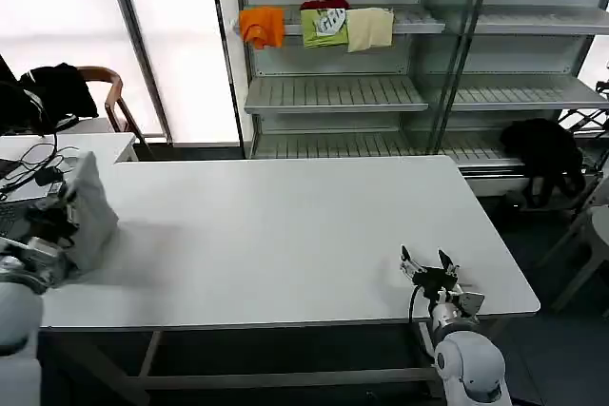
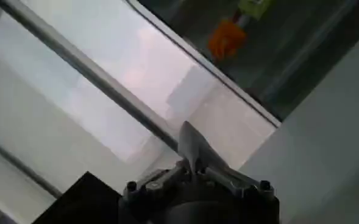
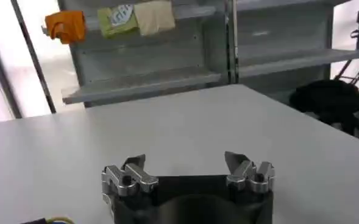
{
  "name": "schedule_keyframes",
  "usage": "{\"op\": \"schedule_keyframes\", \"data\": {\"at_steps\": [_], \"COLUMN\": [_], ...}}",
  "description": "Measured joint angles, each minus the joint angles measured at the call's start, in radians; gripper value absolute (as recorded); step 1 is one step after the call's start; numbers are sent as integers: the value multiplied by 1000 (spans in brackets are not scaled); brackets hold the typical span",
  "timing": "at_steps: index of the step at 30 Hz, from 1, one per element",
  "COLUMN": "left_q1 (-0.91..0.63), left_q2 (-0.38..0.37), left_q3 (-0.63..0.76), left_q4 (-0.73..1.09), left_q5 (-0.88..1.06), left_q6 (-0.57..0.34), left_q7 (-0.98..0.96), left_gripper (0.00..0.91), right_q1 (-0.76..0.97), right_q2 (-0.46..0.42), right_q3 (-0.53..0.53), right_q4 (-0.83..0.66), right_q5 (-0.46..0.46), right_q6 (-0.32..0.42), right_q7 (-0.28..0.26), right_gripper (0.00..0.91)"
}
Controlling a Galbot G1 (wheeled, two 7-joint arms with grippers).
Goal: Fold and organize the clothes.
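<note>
A light grey garment (image 1: 93, 214), one of the clothes, hangs bunched above the left end of the white table (image 1: 285, 225). My left gripper (image 1: 61, 208) is shut on it. In the left wrist view a peak of grey cloth (image 2: 190, 141) sticks up from between the closed jaws of the left gripper (image 2: 194, 168). My right gripper (image 1: 425, 260) rests low over the table's front right corner. It stands open with nothing between its fingers, and its wrist view shows the right gripper (image 3: 185, 162) over bare tabletop.
Metal shelves (image 1: 333, 92) stand behind the table, with folded orange (image 1: 263, 25), green (image 1: 324, 26) and cream (image 1: 369, 28) clothes on the upper shelf. A black garment (image 1: 544, 151) lies at the right, and a chair with black cloth (image 1: 57, 92) and a side table with cables (image 1: 29, 173) are at the left.
</note>
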Motion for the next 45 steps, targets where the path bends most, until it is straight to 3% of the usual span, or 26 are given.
{"op": "schedule_keyframes", "data": {"at_steps": [8, 18, 25, 26, 28, 29, 37, 45], "left_q1": [26, 1, -57, -68, -89, -101, -164, -200], "left_q2": [-146, -251, -325, -339, -364, -379, -437, -397], "left_q3": [139, 358, 531, 555, 591, 610, 707, 726], "left_q4": [-24, -43, 39, 59, 95, 116, 190, 76], "left_q5": [28, -130, -190, -197, -207, -212, -275, -427], "left_q6": [-9, 124, 163, 163, 159, 155, 137, 180], "left_q7": [-71, -157, -214, -223, -241, -252, -323, -348], "left_gripper": [30, 30, 40, 60, 574, 907, 907, 907], "right_q1": [-33, -68, -90, -92, -92, -93, -87, -56], "right_q2": [-19, -37, -32, -30, -26, -24, -10, 20], "right_q3": [39, 84, 98, 98, 96, 96, 82, 33], "right_q4": [16, 52, 74, 77, 85, 89, 105, 93], "right_q5": [19, 40, 40, 40, 36, 33, 10, 5], "right_q6": [3, -4, -7, -9, -13, -15, -30, -53], "right_q7": [-1, 1, 1, 0, 0, 0, -10, -44], "right_gripper": [907, 907, 907, 907, 907, 907, 907, 907]}}
